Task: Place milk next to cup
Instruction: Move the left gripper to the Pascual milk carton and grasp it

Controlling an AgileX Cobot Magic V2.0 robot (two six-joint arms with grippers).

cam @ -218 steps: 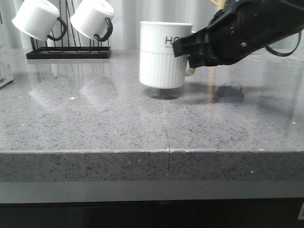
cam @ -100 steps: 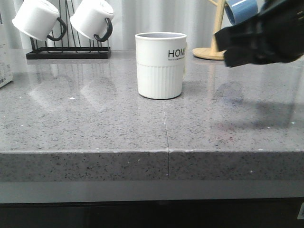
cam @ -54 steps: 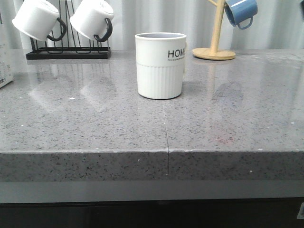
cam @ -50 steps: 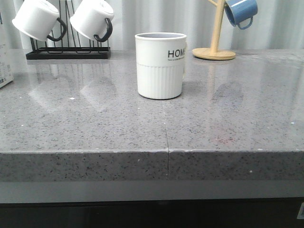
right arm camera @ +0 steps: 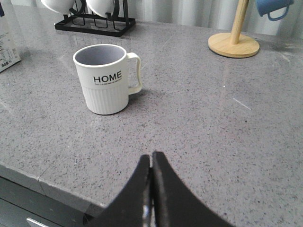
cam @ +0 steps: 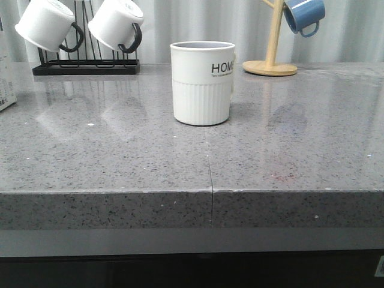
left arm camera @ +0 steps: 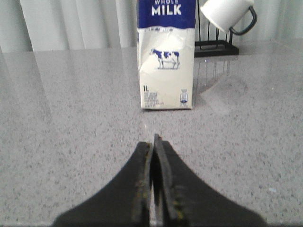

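We begin from the grey speckled tabletop (cam: 120,162), which carries everything: the milk (left arm camera: 166,54) stands upright at its far left side, only a sliver of it showing at the left edge of the front view, and the cup (cam: 202,83) with the black "HOME" letters stands upright near the middle, well apart from the carton. At the back there is a black rack (cam: 87,67) with two small white mugs (cam: 48,24) hanging on it, and to the right a wooden stand (cam: 273,54) that holds a blue mug (cam: 305,15); these we must not disturb. The step in hand, as we judge it, is to reach the milk with the left gripper (left arm camera: 154,142), because its wrist view looks straight at the cow face of the carton, with free tabletop between them. The jaws of this gripper are pressed together and hold nothing, so we should first spread them wider than the carton, then come in low and level, and close on the two side faces around the middle of the body, not near the top, because a tall carton tips easily. After lifting only a little, we should carry it to the free spot on the left of the cup, just beside it but not touching. The right gripper (right arm camera: 151,161) also has its jaws pressed together, empty, near the front edge and apart from the cup; we think it should stay out of the way
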